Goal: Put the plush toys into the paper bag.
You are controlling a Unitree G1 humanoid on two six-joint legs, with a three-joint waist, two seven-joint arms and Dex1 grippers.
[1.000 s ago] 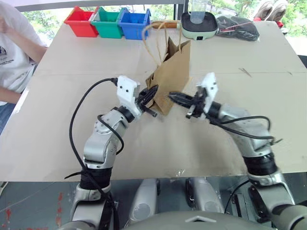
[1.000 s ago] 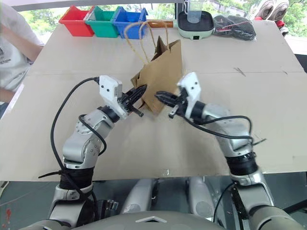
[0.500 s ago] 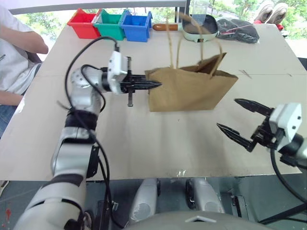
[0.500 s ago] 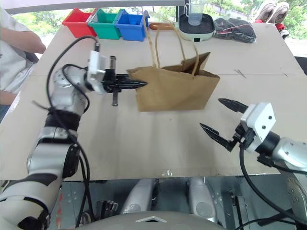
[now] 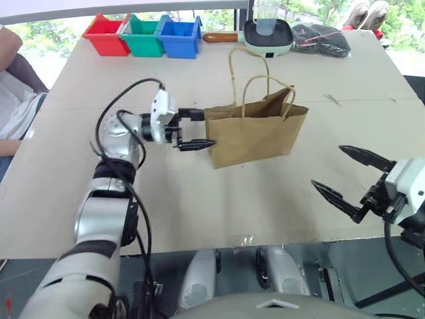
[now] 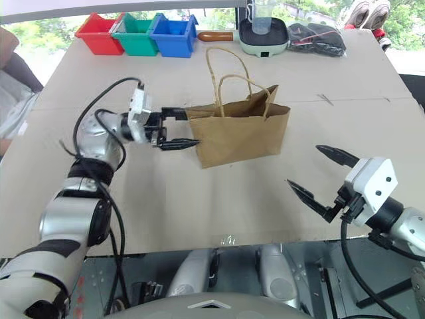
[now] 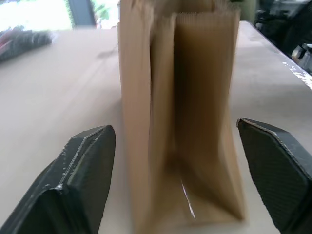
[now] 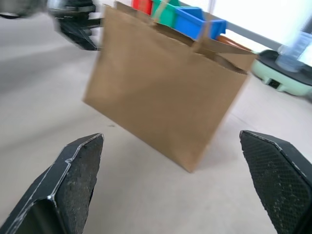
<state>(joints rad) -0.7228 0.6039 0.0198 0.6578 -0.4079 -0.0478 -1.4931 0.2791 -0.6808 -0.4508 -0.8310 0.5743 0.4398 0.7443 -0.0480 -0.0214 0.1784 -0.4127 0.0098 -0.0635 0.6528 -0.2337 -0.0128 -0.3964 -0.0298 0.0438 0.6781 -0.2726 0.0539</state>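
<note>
left hand [image 5: 197,128]: fingers spread, one above and one below, pointing level at the narrow end of the paper bag [image 5: 255,136]. the tips sit right at that end's edge; contact cannot be told from the head views. in the left wrist view the two fingers [image 7: 83,180] stand wide to either side of the bag's creased side panel, with a gap on each side, nothing pinched.

right hand [image 5: 352,183]: fingers spread wide, empty, at about 4 o'clock from the bag near the table [image 5: 199,199] front edge, well apart from the bag. in the right wrist view its fingers [image 8: 73,180] frame the bag's broad face from a distance.

paper bag: stands upright near the table's middle, mouth up, both cord handles [image 5: 255,73] rising above the rim. it leans slightly, with the base resting on the table. the inside is hidden.

beyond the bag at 11 o'clock, along the far edge: red bin [image 5: 106,33], green bin [image 5: 141,34], blue bin [image 5: 179,34] in a row. at 12 o'clock a pale green pan [image 5: 267,36] with a brown handle and a clear cup on it. at 1 o'clock a black bag [image 5: 322,40]. a person's arm [image 5: 8,46] at the far left edge.
</note>
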